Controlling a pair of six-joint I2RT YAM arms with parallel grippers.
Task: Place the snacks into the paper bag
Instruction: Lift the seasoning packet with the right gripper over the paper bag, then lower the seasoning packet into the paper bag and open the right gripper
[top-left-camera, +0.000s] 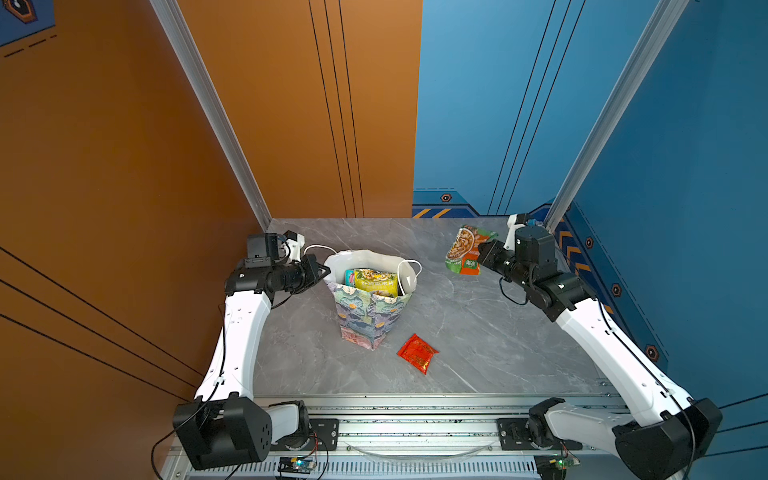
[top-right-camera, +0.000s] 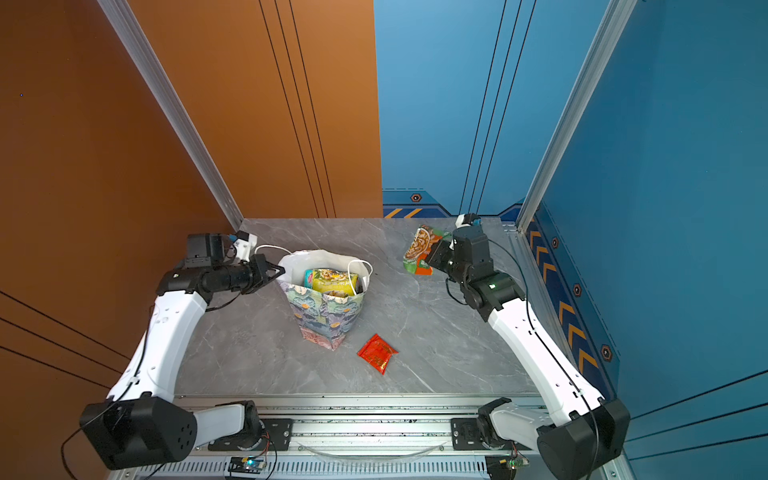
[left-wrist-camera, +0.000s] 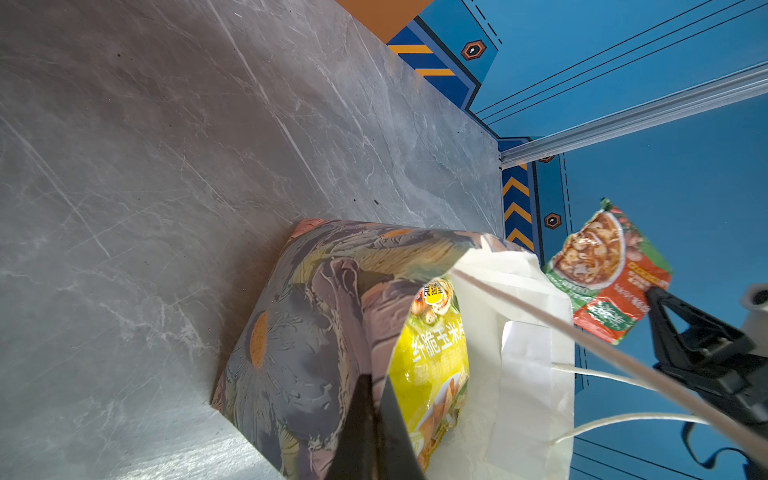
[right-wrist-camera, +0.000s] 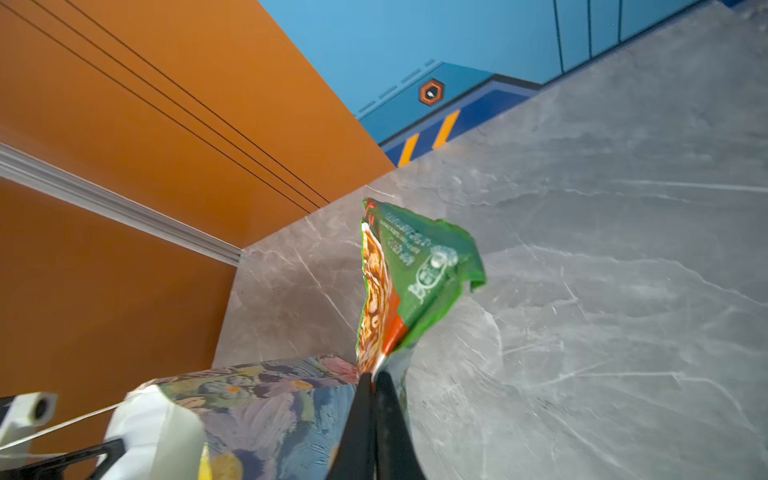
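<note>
you're seeing a small red packet (top-left-camera: 417, 353) lying flat on the table (top-left-camera: 498, 353) near the front, just right of the paper bag (top-left-camera: 365, 320). the bag is standing upright mid-table, mouth open, with a yellow chip bag (top-left-camera: 376, 281) and a teal packet (top-left-camera: 350, 276) sitting inside. your left gripper (top-left-camera: 325, 272) is pinching the bag's left rim, jaws closed on the paper. further back on the right, your right gripper (top-left-camera: 482, 254) is clamping a corner of the green-orange packet (top-left-camera: 463, 247), jaws tight together, holding it off the table and apart from the bag.
</note>
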